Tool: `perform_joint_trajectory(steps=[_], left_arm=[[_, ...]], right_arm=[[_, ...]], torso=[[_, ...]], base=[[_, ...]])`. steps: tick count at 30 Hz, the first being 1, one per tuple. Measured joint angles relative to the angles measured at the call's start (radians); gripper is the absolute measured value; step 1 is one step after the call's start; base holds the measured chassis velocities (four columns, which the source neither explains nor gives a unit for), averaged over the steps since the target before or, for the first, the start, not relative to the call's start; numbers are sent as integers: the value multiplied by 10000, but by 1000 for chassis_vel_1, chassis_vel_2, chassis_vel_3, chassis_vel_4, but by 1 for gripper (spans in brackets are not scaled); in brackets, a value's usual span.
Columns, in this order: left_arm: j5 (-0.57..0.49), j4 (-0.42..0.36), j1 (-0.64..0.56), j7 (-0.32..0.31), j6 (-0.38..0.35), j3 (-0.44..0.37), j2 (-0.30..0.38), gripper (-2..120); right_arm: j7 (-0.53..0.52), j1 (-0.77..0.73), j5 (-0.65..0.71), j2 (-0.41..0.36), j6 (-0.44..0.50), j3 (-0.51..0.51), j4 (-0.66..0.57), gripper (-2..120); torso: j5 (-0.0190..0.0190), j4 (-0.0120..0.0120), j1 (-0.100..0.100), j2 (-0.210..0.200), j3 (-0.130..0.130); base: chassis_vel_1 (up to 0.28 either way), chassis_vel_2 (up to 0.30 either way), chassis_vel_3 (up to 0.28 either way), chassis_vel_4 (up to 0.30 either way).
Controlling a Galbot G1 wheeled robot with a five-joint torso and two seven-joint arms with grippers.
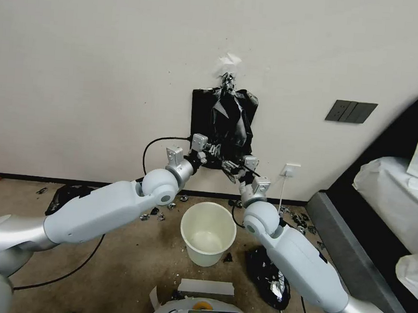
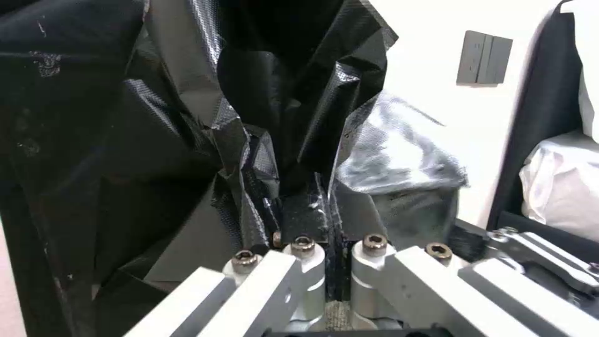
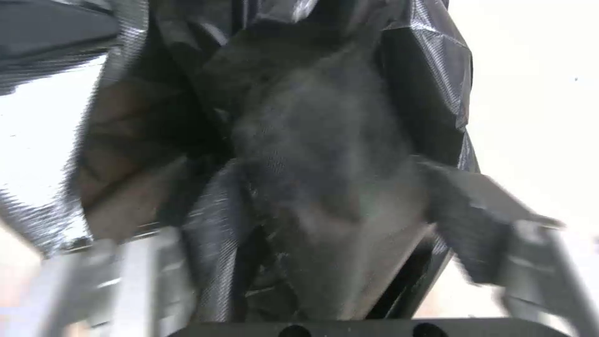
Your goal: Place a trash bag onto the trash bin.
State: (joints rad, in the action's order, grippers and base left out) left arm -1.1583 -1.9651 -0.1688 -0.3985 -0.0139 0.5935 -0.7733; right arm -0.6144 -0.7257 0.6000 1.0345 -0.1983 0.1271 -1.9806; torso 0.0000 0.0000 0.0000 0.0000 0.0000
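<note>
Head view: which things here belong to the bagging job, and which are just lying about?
Job:
trash bag, hanging on the wall
trash bin, on the floor below
left gripper, shut on the bag
right gripper, at the bag's lower edge

Lying about:
black plastic heap, right of the bin
black heap, far left
wall switch

Head view: looks forward and down from above, well back, facing the plain cream wall (image 1: 104, 71). Wrist views: both face that wall, very near the crumpled glossy black plastic bag (image 2: 187, 117) (image 3: 325, 140). Shared by all three: same bag (image 1: 226, 119).
</note>
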Motion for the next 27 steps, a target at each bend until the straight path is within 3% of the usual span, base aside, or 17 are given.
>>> perform_joint_trajectory(steps=[16,23,27], left_arm=[[-41,-151,26,10,-1,-62,85,0],[-43,-240,-75,11,-1,-235,158,0],[-42,-322,-364,90,48,-529,237,0]], right_arm=[[74,383,-24,-82,123,253,454,10],[120,461,163,-100,195,303,491,7],[38,482,932,-80,329,164,249,7]], torso=[[0,0,0,0,0],[0,0,0,0,0],[0,0,0,0,0]], base=[[0,0,0,0],[0,0,0,0],[0,0,0,0]])
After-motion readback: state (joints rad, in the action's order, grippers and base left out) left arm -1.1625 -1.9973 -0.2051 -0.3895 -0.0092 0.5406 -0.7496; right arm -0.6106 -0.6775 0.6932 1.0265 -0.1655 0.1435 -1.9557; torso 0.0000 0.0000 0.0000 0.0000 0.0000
